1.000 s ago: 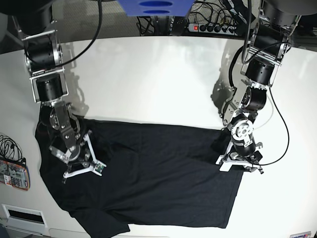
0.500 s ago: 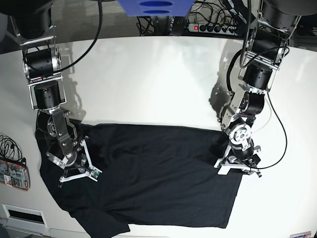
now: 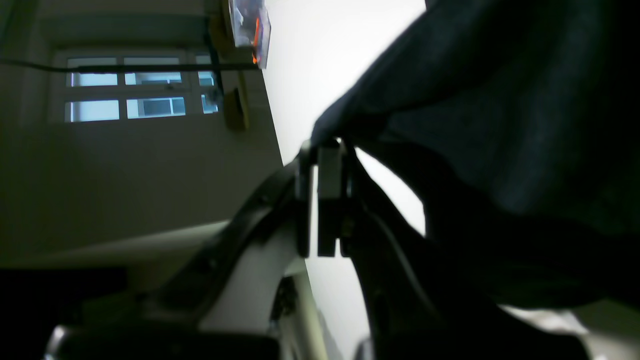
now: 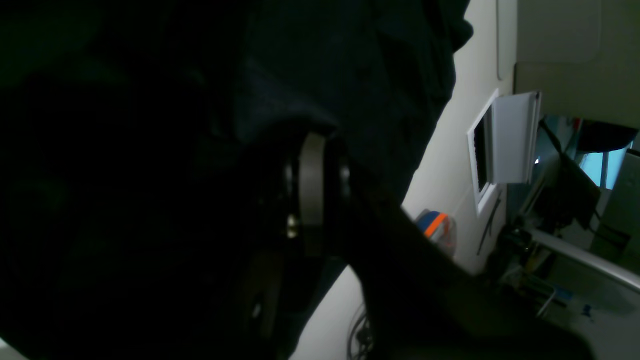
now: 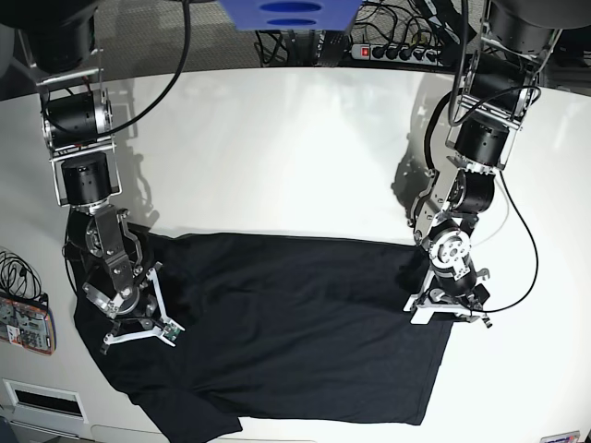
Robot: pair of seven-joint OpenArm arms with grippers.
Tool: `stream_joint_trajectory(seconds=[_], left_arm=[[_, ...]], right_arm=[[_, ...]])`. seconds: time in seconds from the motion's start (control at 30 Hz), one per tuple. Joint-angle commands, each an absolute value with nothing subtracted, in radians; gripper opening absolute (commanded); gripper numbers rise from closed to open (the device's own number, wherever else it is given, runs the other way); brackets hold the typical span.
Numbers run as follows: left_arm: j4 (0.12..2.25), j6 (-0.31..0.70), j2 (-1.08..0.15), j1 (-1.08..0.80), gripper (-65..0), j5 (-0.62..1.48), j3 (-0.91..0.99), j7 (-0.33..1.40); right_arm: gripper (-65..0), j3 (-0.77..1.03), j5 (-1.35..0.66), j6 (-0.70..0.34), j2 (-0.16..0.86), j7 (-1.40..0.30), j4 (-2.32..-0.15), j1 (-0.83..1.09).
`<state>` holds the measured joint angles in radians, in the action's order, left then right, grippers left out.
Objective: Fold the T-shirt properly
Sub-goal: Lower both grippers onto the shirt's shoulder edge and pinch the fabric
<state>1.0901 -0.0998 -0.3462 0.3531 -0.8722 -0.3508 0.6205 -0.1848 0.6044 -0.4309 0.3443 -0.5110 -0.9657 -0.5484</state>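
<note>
While both claws are clamping black cloth, the right arm is dragging its edge toward the near side of the table.

Starting at the left gripper, its jaws are pinched tight on a fold of the T-shirt, lifting the cloth off the white table at the far-right corner in the base view; the right gripper is likewise closed on the shirt, buried in dark fabric. Since a second ago the right gripper is sitting lower and further left in the base view, the left barely moving, so the fold is probably only beginning. The shirt is lying spread across the table's near half. A clear plastic box is showing at the table's edge.
</note>
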Motion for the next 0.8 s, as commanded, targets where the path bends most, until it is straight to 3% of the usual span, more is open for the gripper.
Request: stream_joint_trajectory(seconds=[0.0, 0.27, 0.6, 0.77], left_arm=[[1.109, -0.117, -0.355, 0.383, -65.0, -0.892, -0.344, 0.633], [1.107, -0.208, -0.355, 0.383, -65.0, -0.892, -0.344, 0.638], [1.106, -0.213, -0.351, 0.38, -65.0, -0.892, -0.351, 0.634], [1.106, -0.213, -0.351, 0.377, -65.0, -0.892, -0.351, 0.634]], right_arm=[[-65.0, -0.157, 0.608, -0.414, 0.357, -0.51, -0.981, -0.584], [-65.0, -0.128, 0.608, -0.414, 0.357, -0.51, -0.983, -0.581], [-64.0, -0.128, 0.608, -0.414, 0.354, -0.506, -0.987, -0.579], [-30.5, -0.128, 0.607, -0.412, 0.352, -0.507, -0.987, -0.579]])
